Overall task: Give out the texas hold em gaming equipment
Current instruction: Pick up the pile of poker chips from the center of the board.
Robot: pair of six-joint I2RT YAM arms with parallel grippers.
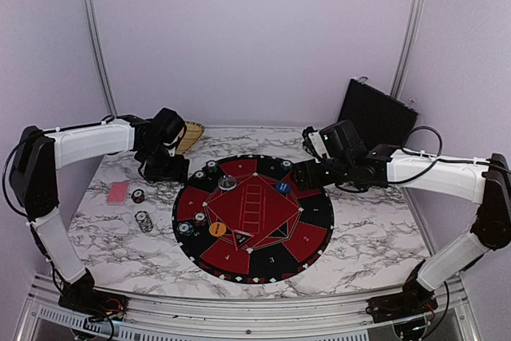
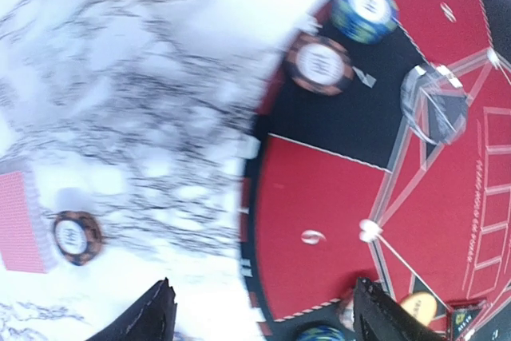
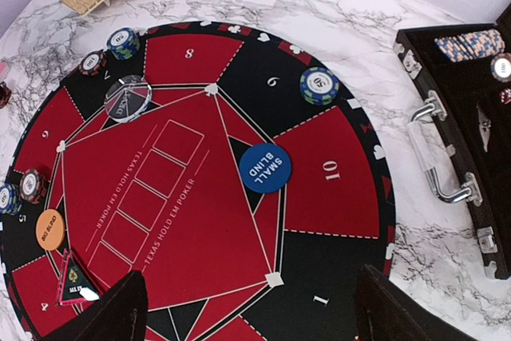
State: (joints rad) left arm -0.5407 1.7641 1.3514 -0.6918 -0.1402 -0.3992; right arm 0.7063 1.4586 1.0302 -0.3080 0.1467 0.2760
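Marbled worktop (image 1: pixel 367 245) bears the mat (image 1: pixel 315 215), chips (image 3: pixel 319 85) parked at seats as shares; left pincer (image 2: pixel 267 311), right pincer (image 3: pixel 255 305) gape empty.

Bright, diffuse, even lighting; sharpness differs by view.
Top and right wrist views are sharp, with soft shadows. Left wrist view is motion-blurred: the marble table (image 2: pixel 144 117) is overexposed, and the clear disc (image 2: pixel 435 105) shows glare.

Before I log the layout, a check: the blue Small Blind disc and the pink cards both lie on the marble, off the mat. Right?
Only the pink cards lie on the marble, off the mat. The blue Small Blind disc lies on the mat, as the right wrist view shows.
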